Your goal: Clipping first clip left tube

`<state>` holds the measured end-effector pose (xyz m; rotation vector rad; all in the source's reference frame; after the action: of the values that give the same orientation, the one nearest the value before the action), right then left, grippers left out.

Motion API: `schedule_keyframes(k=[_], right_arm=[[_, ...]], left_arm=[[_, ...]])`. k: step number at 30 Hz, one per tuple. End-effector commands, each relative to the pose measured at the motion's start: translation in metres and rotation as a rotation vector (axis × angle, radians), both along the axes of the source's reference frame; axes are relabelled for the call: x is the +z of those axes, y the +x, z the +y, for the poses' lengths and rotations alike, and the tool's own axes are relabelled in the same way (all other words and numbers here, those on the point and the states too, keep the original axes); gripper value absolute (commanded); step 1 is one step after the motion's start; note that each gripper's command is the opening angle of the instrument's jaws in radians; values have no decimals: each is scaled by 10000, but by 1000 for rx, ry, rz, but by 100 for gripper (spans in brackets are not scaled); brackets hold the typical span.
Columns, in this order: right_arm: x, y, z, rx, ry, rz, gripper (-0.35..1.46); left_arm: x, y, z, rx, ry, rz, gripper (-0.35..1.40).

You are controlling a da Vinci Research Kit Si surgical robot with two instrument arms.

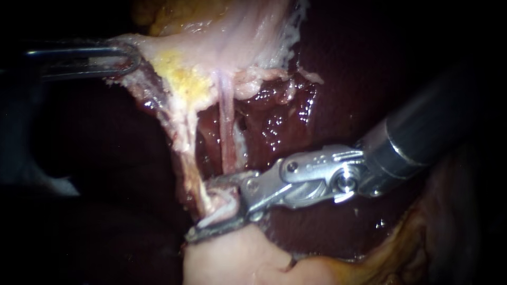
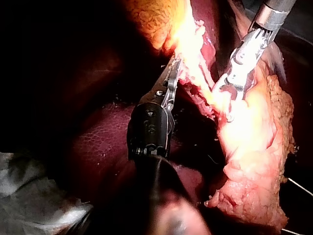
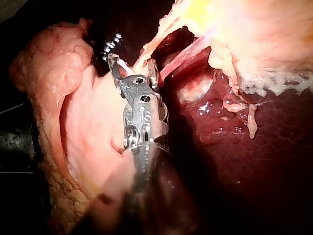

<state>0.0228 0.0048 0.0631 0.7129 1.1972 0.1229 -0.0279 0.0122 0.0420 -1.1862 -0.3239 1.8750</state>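
Note:
My right instrument comes in from the right; its jaws stand open astride the lower end of the left tube, a pale stringy strand running down from the gallbladder. One jaw lies behind the strand, the other in front of it. The pink right tube hangs just beside it, outside the jaws. My left instrument holds the gallbladder's edge at the upper left, jaws shut on that tissue and pulling it taut. In the right wrist view the right instrument has the pale strand between its jaws.
Dark red liver lies behind and to the right of the tubes. Pale fatty tissue sits directly under the right instrument's front jaw. Yellowish fat borders the lower right. White gauze lies beside the left shaft.

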Motion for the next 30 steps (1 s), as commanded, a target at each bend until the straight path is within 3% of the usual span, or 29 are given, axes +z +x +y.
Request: schedule_keyframes(k=[1,11,21,30], right_arm=[[1,2,0,3,4,0,45],[6,22,1,26,50,29,44],[18,36,-16,20,63,17,43],[-4,35,-28,25,108,42,42]], left_arm=[[1,0,0,-1,0,0,-35],[1,-2,1,-1,0,1,-35],[2,-2,1,-1,0,1,-35],[3,-1,2,0,0,0,-35]])
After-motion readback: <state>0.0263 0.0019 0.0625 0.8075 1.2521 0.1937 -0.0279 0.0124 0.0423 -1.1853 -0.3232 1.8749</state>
